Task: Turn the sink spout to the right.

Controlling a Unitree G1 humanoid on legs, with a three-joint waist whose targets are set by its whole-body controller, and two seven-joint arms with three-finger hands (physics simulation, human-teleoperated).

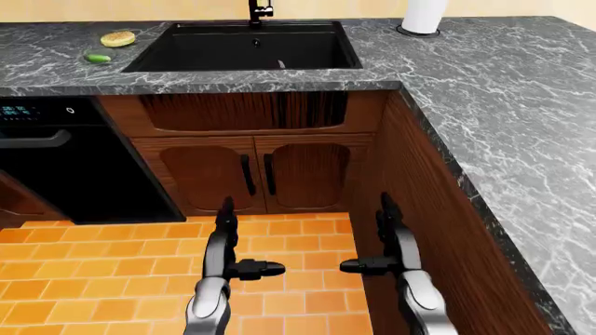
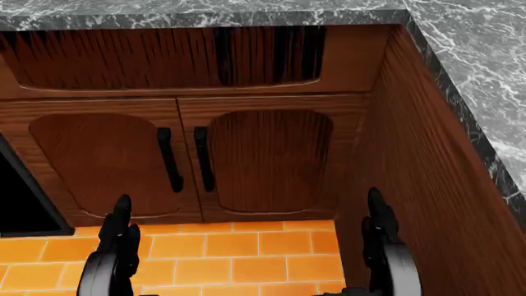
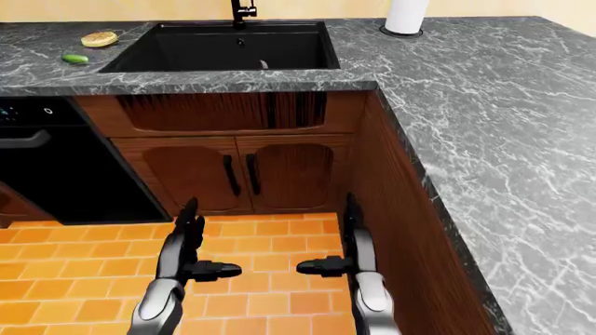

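Both our hands hung low over the floor in the left-eye view, left hand [image 1: 226, 251] and right hand [image 1: 386, 248] splayed wide, empty; the sink spout [image 1: 260, 10] stood far off. Head view showed cabinet doors [image 2: 177, 160]. Reaching from there, we risked clipping the counter edge [image 3: 233, 84].

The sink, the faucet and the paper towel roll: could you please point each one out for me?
sink [image 1: 233, 49], left-eye view, on its dark basin floor.
faucet [image 1: 258, 10], left-eye view, on its black base.
paper towel roll [image 1: 424, 14], left-eye view, on its white side.
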